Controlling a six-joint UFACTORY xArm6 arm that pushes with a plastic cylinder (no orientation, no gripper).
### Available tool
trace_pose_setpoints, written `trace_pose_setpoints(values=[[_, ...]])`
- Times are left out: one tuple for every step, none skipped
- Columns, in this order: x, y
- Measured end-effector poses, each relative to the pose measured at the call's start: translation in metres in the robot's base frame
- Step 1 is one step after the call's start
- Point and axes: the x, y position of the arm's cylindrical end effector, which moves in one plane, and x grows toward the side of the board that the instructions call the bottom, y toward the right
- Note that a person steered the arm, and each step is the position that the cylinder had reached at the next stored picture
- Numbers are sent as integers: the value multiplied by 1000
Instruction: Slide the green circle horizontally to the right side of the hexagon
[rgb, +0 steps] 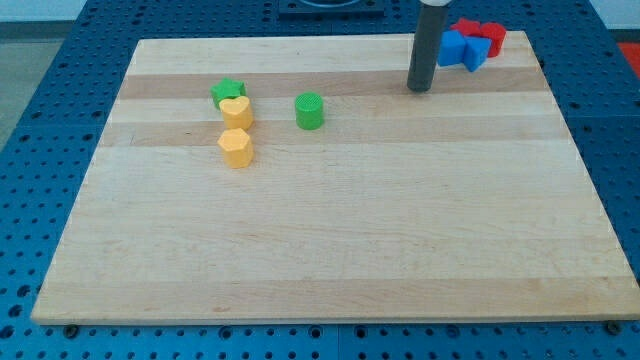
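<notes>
The green circle (310, 110) stands on the wooden board in the upper middle. The yellow hexagon (237, 147) lies to its lower left. A yellow heart (237, 112) sits just above the hexagon, touching a green star-like block (228, 93) above it. My tip (419, 89) rests on the board near the view's top right, well to the right of the green circle and slightly higher, not touching any block.
Blue blocks (462, 49) and red blocks (481, 34) cluster at the board's top right corner, just right of my rod. The wooden board (330, 240) lies on a blue perforated table (40, 90).
</notes>
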Motion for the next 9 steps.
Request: trace_pose_setpoints(values=[[0,-4],[3,-38],[3,-94],[3,-150],[6,-184],[23,-180],[34,-161],[47,-130],[62,-93]])
